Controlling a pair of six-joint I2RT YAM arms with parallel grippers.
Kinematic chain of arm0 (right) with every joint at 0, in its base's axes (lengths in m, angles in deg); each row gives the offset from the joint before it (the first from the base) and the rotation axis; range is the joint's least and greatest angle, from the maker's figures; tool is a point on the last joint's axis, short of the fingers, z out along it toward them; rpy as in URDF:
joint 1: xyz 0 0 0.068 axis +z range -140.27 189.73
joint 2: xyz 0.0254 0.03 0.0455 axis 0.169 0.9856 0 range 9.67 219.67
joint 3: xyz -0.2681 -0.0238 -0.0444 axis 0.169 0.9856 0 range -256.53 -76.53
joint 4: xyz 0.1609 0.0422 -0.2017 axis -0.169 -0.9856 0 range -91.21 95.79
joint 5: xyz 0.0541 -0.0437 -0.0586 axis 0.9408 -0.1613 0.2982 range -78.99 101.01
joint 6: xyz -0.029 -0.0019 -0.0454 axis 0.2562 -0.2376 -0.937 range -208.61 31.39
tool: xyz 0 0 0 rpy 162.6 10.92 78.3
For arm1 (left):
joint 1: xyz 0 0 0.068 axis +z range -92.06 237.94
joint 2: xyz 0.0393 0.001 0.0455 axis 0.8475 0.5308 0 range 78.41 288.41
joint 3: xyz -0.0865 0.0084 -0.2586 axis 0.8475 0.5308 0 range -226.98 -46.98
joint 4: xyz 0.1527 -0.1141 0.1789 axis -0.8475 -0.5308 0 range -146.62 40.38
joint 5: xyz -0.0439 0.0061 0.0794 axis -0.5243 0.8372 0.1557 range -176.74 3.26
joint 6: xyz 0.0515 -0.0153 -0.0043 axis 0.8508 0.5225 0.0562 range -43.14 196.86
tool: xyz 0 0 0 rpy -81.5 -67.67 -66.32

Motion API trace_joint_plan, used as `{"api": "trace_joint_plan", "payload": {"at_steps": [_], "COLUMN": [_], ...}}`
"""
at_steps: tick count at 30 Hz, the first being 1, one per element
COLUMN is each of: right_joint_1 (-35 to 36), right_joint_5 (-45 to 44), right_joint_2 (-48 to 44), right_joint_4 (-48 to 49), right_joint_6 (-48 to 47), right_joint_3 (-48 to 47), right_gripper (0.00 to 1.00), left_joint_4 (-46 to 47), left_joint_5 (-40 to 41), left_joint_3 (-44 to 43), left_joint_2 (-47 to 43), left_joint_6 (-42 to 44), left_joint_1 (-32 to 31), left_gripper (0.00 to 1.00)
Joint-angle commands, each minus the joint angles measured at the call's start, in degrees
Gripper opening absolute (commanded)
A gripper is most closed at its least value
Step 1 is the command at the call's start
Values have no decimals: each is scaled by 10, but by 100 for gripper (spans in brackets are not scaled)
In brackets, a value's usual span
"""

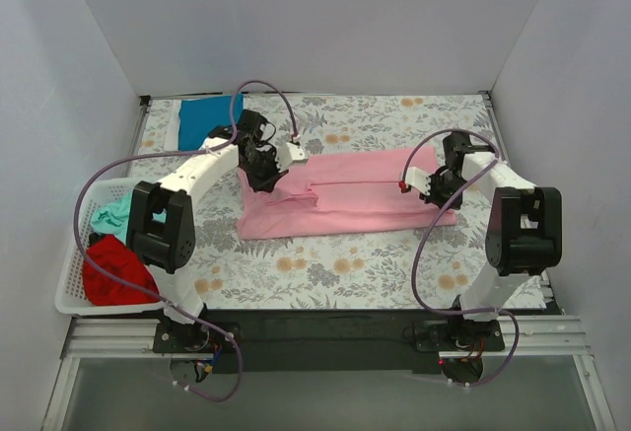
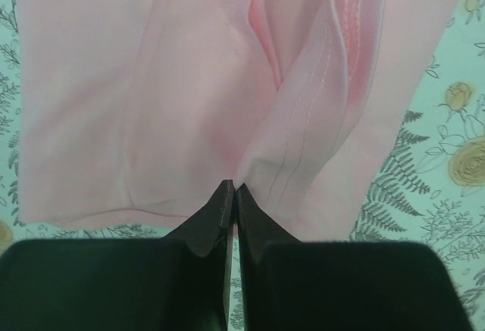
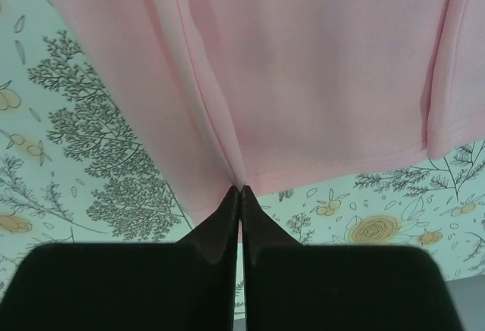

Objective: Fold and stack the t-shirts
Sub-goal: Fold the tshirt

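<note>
A pink t-shirt (image 1: 340, 194) lies partly folded across the middle of the floral table. My left gripper (image 1: 264, 177) is shut on a pinched fold at the shirt's left end; the left wrist view shows the closed gripper (image 2: 233, 188) gripping pink cloth (image 2: 189, 81). My right gripper (image 1: 422, 186) is shut on the shirt's right end; in the right wrist view the closed gripper (image 3: 240, 192) pinches a hem fold of the pink cloth (image 3: 318, 58). A folded blue t-shirt (image 1: 208, 117) lies at the back left.
A white basket (image 1: 71, 278) off the table's left edge holds a red garment (image 1: 113, 271) and a teal one (image 1: 110, 216). The floral tablecloth (image 1: 325, 263) shows in front of the shirt. White walls enclose the back and sides.
</note>
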Motion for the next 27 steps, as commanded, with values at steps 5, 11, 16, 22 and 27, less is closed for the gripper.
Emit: {"api": "trace_joint_plan", "payload": {"at_steps": [5,11,16,22,27], "right_joint_1": [-6,-7,-13,-13,-13], "right_joint_5": [4,3,2,0,4], "right_joint_2": [51,69,78,97,110], "right_joint_4": [-16,-16,-16,-15,-15], "right_joint_6": [-12,-17,-20,-21,-16], "right_joint_3": [-70,-93,-110,-124,-143], "right_gripper": [1,1,1,1,1], "left_joint_4": [8,12,17,21,36], "left_joint_5": [4,7,2,-11,-4], "left_joint_3": [-84,-103,-99,-99,-85], "left_joint_2": [53,80,82,78,79], "left_joint_6": [33,40,43,42,45], "left_joint_1": [9,16,27,39,45], "left_gripper": [0,0,0,0,0]}}
